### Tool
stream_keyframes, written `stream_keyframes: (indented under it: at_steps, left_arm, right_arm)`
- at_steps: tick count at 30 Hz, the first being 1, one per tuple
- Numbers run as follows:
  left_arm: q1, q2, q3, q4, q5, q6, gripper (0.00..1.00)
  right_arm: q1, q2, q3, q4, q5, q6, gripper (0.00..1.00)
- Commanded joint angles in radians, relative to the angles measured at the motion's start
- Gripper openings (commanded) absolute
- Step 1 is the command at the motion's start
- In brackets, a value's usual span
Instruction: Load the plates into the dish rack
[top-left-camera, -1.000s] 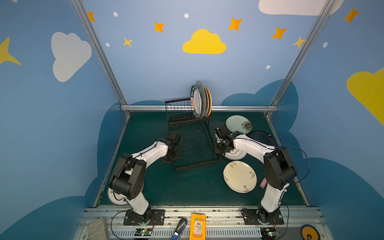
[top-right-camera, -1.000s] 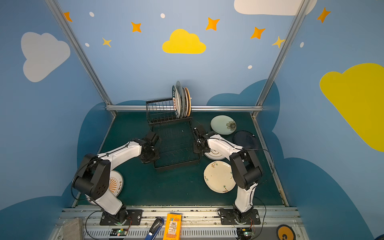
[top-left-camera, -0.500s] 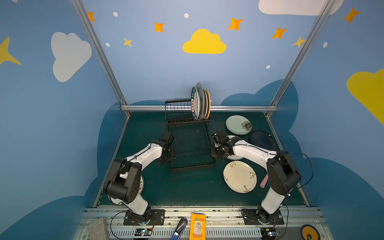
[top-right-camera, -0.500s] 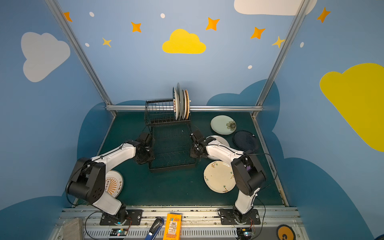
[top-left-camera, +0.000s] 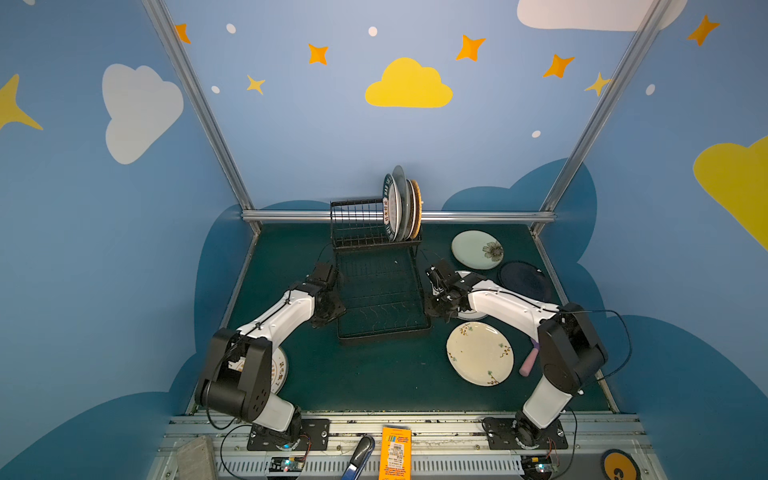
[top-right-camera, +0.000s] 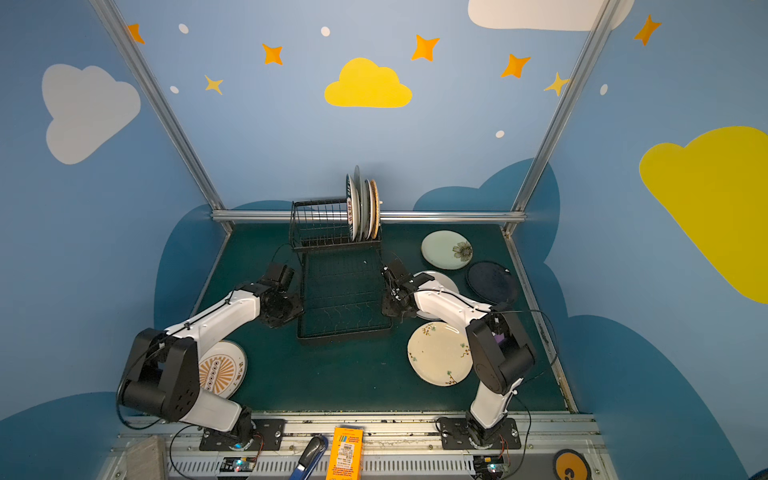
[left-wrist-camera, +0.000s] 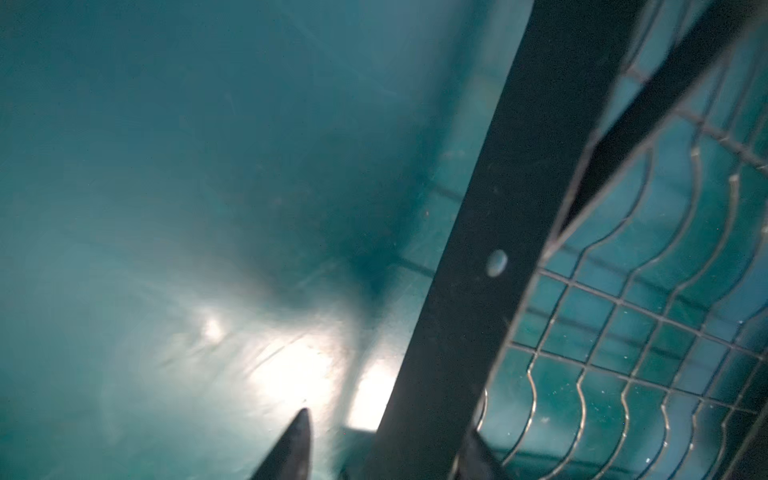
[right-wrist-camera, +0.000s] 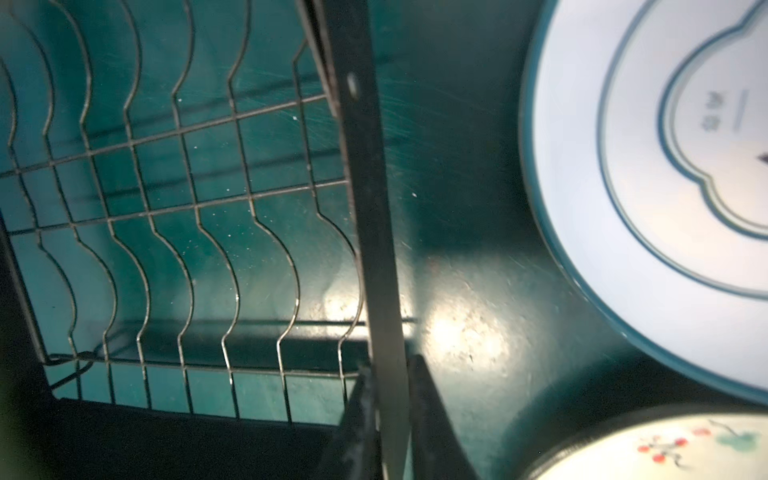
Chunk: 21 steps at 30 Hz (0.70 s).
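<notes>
Rack (left-wrist-camera: 528, 166) now loose in left claw (left-wrist-camera: 388, 424)

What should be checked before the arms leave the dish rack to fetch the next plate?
1. Release by left gripper: ok, jaws stand apart astride the dish rack rim, gap showing.
2. Release by right gripper: cannot tell, jaws sit close on either side of the rim.
3. Free slots: ok, the racked plates fill only the basket's right end.
4. Loose plates lying flat: ok, pale green plate, navy plate, cream floral plate.
5. White plate clear for pickup: not ok, the right arm lies over it.
</notes>
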Motion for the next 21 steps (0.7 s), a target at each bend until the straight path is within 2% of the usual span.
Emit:
stream_keyframes:
  at_steps: [1, 6, 10, 13, 17, 21]
  left_arm:
    - [0.007, -0.064, -0.002, -0.094, -0.079, -0.024, 0.65]
    - [0.029, -0.174, -0.02, -0.197, -0.124, -0.063, 0.83]
    - [0.111, -0.298, -0.07, -0.252, -0.096, -0.096, 0.93]
    - [0.2, -0.419, -0.131, -0.262, -0.065, -0.125, 1.0]
    - [0.356, -0.559, -0.201, -0.296, -0.06, -0.161, 1.0]
    - [0.537, -0.618, -0.261, -0.259, -0.025, -0.142, 1.0]
  right_arm:
    - [-0.011, -0.036, 0.007, -0.052, 0.014, -0.006, 0.26]
    - [-0.012, -0.049, 0.015, -0.042, 0.002, -0.027, 0.39]
    - [-0.012, -0.072, 0.021, -0.04, -0.002, -0.042, 0.5]
    - [-0.012, -0.093, 0.019, -0.037, -0.01, -0.057, 0.6]
    - [-0.011, -0.111, 0.014, -0.031, -0.03, -0.081, 0.68]
    - [-0.01, -0.117, 0.007, -0.02, -0.054, -0.106, 0.76]
